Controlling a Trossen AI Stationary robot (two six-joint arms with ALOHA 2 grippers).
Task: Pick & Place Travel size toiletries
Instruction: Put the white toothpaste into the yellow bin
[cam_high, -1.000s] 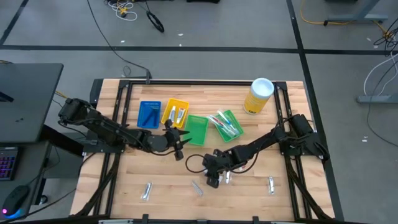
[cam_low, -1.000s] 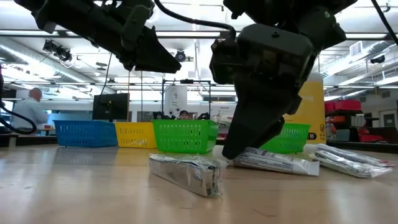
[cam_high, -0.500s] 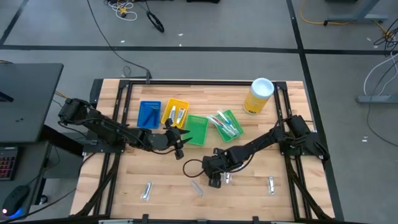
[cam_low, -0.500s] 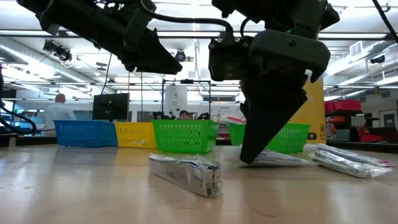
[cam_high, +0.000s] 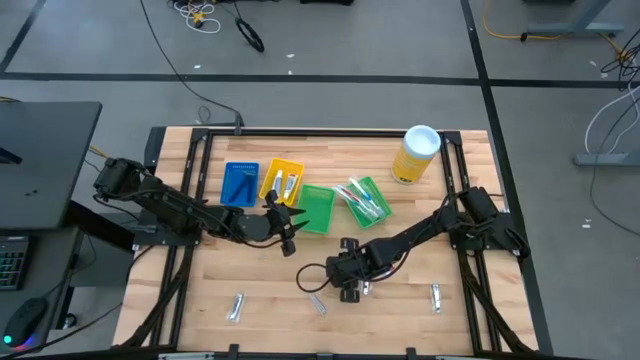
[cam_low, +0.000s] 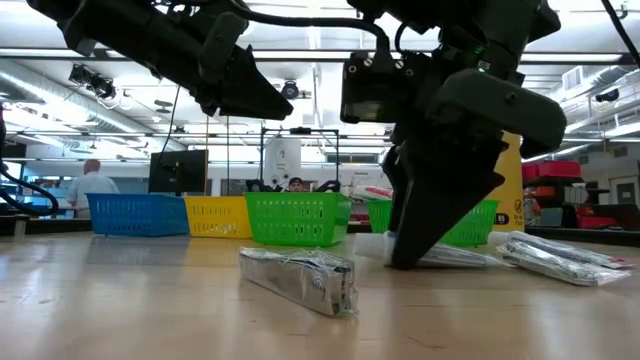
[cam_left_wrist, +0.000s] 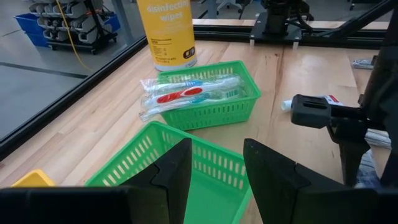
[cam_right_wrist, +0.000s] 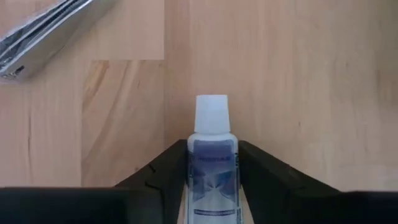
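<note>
A white toothpaste tube (cam_right_wrist: 212, 165) with a blue mark lies on the wood, its cap (cam_right_wrist: 211, 115) pointing away from my right gripper (cam_right_wrist: 212, 186). That gripper (cam_high: 350, 288) stands over it near the table's middle, pointing down, shut on the tube. My left gripper (cam_left_wrist: 214, 180) is open and hovers at the left side of an empty green bin (cam_high: 318, 210). Wrapped toothbrushes (cam_left_wrist: 189, 93) lie in a second green bin (cam_high: 366, 200). A silvery tube (cam_low: 300, 277) lies flat in front of the right gripper. Two more silvery tubes (cam_high: 237, 307) (cam_high: 435, 295) lie near the table's near edge. My right gripper holds the toothpaste tube by its body just behind the cap (cam_right_wrist: 212, 149), pinched between the two fingers (cam_right_wrist: 168, 171), one on each long side. The fingers come from above, slanting down, and lie along the tube. The tube still lies flat on the table (cam_low: 455, 255).
A blue bin (cam_high: 240, 183) and a yellow bin (cam_high: 282, 180) holding small items stand left of the green ones. A tall yellow canister (cam_high: 415, 152) stands at the far right. A black cable (cam_high: 312, 278) loops beside the right gripper. Bare wood lies toward the near edge.
My right gripper has barely shifted but has turned over the toothpaste tube, staying down close to the table. The tube has stayed where it was. The left arm has kept still.
</note>
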